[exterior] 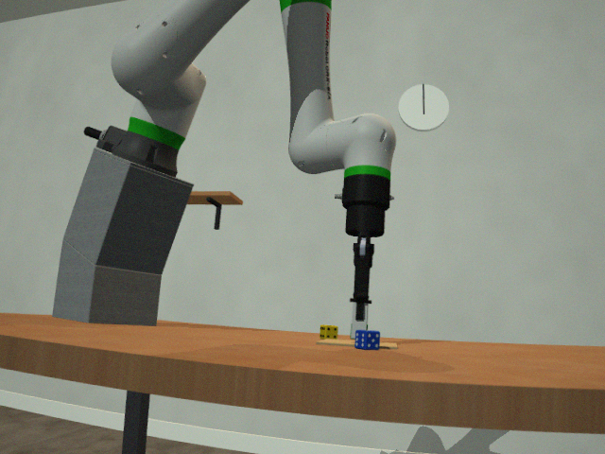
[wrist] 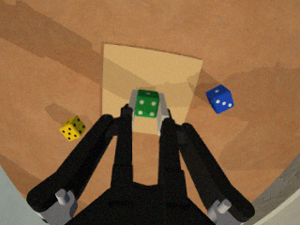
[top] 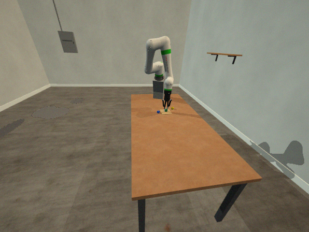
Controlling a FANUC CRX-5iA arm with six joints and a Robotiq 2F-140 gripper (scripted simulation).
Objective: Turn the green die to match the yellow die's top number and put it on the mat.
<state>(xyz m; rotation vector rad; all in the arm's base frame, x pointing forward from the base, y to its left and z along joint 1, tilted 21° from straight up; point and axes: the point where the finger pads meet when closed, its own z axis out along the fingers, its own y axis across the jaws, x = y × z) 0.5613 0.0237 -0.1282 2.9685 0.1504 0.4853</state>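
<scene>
Resting low over the tan mat (wrist: 119,66), the green die (wrist: 148,104) is clamped between the pale fingertips of the black hand (wrist: 148,112), which is clenched on its two opposite side faces. Its upward face shows four white pips in the wrist view. The die looks like a small, rigid, light cube with smooth faces, likely slippery, so flat opposing faces seem the safest place to hold it. Whether it touches the mat cannot be told. The mat is a thin, flat, pale square on the warm wood-grain desk (exterior: 488,371). The yellow die (wrist: 73,127) sits off the mat to one side, the blue die (wrist: 220,99) just beside its other edge.
</scene>
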